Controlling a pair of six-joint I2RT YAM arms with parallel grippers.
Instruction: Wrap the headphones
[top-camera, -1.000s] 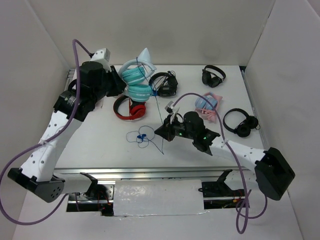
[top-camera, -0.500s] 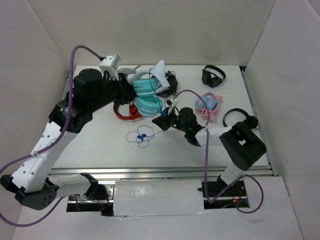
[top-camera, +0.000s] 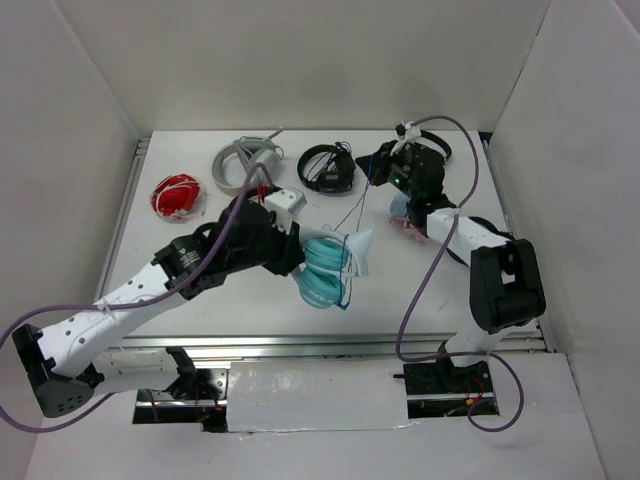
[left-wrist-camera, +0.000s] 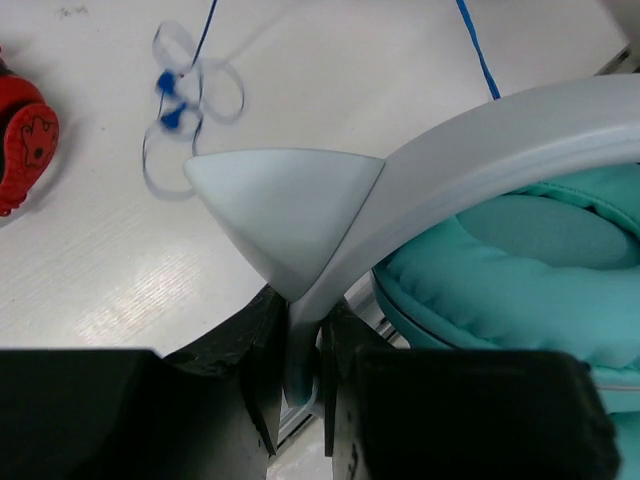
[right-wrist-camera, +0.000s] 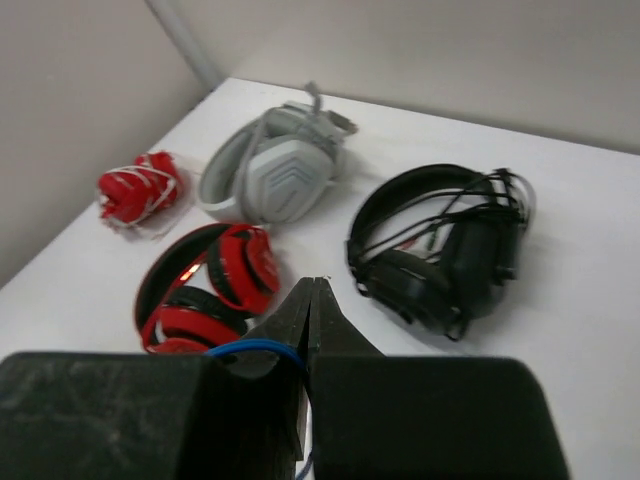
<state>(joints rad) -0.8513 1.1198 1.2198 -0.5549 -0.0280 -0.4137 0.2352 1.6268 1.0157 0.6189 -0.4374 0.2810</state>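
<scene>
The teal headphones (top-camera: 322, 272) hang over the table's front middle, their white pointed ear (top-camera: 359, 250) turned right. My left gripper (top-camera: 292, 250) is shut on the white band (left-wrist-camera: 470, 165), which sits between the jaws just below the ear (left-wrist-camera: 280, 200); a teal cup (left-wrist-camera: 520, 260) fills the right of that view. The thin blue cable (top-camera: 356, 208) runs from the headphones up to my right gripper (top-camera: 376, 168) at the back right. That gripper (right-wrist-camera: 318, 290) is shut, with the blue cable (right-wrist-camera: 255, 349) looped into the root of its jaws.
At the back lie a red bundle (top-camera: 175, 195), grey headphones (top-camera: 245, 160) and black headphones (top-camera: 328, 168). Red-and-black headphones (right-wrist-camera: 200, 290) lie below the left gripper. Pale blue-and-pink headphones (top-camera: 408, 213) and another black pair (top-camera: 484, 228) sit by the right arm. A blue cable coil (left-wrist-camera: 185, 100) hangs above the table.
The left arm swung the teal headphones from the back to the front middle. The right gripper closed on the cable and moved from mid-table to the back right.
</scene>
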